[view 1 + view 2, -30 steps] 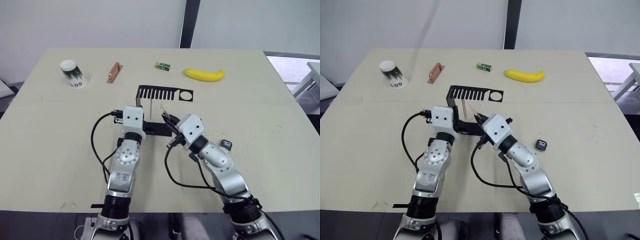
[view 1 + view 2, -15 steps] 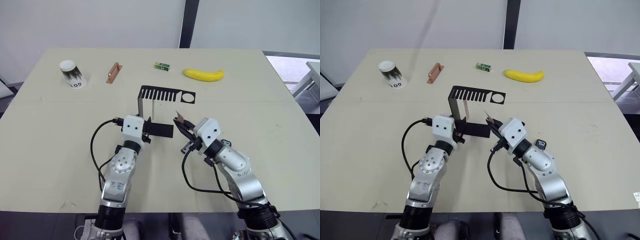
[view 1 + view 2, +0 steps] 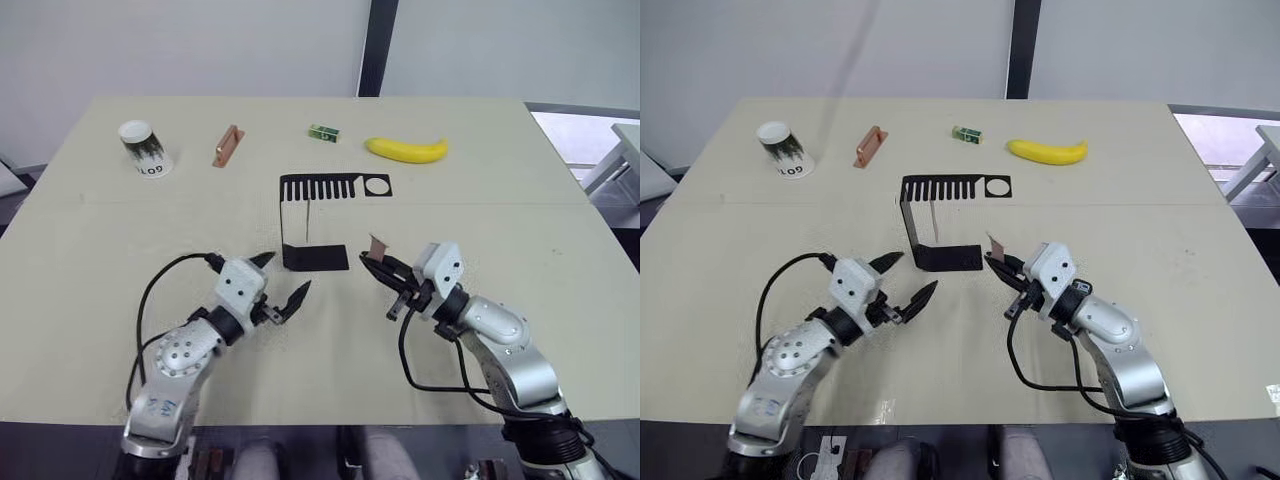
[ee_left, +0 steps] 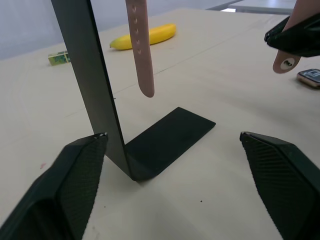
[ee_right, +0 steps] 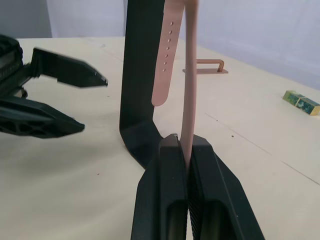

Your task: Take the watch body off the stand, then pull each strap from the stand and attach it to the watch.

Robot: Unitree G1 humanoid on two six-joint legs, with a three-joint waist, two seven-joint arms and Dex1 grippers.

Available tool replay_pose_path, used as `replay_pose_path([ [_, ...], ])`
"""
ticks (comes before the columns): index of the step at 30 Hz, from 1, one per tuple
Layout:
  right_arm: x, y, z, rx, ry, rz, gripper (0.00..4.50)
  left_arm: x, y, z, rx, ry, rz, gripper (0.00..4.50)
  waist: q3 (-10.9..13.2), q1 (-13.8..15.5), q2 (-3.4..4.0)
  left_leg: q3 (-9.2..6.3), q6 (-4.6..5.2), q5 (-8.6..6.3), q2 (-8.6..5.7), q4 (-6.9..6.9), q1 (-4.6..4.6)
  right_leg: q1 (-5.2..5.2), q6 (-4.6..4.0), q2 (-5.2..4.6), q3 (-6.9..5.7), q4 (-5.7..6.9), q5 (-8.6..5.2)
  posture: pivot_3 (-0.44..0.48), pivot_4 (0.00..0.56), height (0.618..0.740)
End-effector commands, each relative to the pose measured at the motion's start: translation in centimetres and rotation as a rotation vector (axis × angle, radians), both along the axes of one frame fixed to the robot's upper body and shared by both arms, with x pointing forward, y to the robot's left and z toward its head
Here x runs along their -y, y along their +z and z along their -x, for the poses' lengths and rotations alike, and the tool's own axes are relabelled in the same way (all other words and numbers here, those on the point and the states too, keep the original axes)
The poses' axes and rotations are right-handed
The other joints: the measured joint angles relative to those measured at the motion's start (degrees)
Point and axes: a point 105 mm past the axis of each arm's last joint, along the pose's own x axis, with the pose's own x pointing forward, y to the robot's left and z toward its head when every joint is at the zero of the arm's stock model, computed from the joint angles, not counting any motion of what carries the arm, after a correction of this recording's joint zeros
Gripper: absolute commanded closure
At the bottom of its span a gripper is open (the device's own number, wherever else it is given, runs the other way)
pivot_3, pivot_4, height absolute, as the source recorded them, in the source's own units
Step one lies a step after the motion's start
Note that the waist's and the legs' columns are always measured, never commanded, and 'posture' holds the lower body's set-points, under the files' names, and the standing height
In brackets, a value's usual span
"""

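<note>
The black stand sits mid-table with one salmon-pink strap hanging from its comb top. My left gripper is open, just left of and in front of the stand's base and touching nothing; its fingers frame the base in the left wrist view. To the right of the stand, my right gripper is shut on the other strap, which sticks up from the jaws. The watch body lies flat on the table beyond the right gripper.
Along the far side of the table stand a paper cup, a copper-brown bar, a small green box and a banana. The near half of the table is bare around both arms but for the stand and the watch body.
My left gripper has opened, let go of the stand's upright and drawn back to the near left. My right gripper has pulled one strap off the stand and carried it right.
</note>
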Motion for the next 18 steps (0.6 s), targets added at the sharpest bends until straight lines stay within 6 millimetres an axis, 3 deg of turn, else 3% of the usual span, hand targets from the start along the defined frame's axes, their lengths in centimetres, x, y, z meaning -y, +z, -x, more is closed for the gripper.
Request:
replay_pose_path([
  [1, 0.9, 1.3, 1.0, 0.02, 0.042, -0.013, 4.5, 0.4, 1.3, 2.4, 0.002, -0.196, 0.025, 0.02, 0.0, 0.01, 0.0, 0.0, 0.0, 0.0, -0.01, -0.01, 0.0, 0.0, 0.0, -0.01, 0.0, -0.01, 0.0, 0.0, 0.15, 0.74],
  [8, 2.6, 1.7, 1.5, -0.059, 0.056, -0.054, 4.5, -1.2, 2.0, 5.9, -0.063, -0.358, 0.063, 0.02, 0.0, -0.06, 0.0, 0.0, 0.0, -0.01, 0.02, -0.01, 0.01, 0.0, -0.02, 0.0, 0.02, -0.02, -0.01, 0.0, 0.15, 0.74],
  [12, 3.5, 2.2, 1.9, -0.095, 0.084, -0.076, 4.5, -2.8, 2.2, 8.2, -0.234, -0.47, 0.127, 0.02, 0.0, -0.1, 0.0, -0.01, -0.01, -0.01, 0.01, -0.03, 0.04, 0.01, -0.05, 0.01, 0.03, -0.01, -0.03, 0.0, 0.15, 0.74],
  [15, 3.5, 2.6, 2.2, -0.11, 0.114, -0.089, 4.5, -4.2, 2.7, 8.2, -0.254, -0.467, 0.094, 0.02, 0.01, -0.05, 0.0, -0.03, -0.01, -0.01, 0.01, -0.02, 0.03, 0.01, -0.05, 0.01, 0.03, -0.03, -0.03, 0.0, 0.15, 0.74],
  [18, 2.9, 3.1, 2.6, -0.135, 0.161, -0.114, 4.5, -5.2, 3.8, 6.9, -0.216, -0.425, 0.109, 0.02, 0.0, 0.0, 0.0, -0.03, -0.01, -0.01, -0.02, -0.02, 0.04, 0.02, -0.05, 0.01, 0.03, -0.04, -0.03, 0.0, 0.15, 0.74],
])
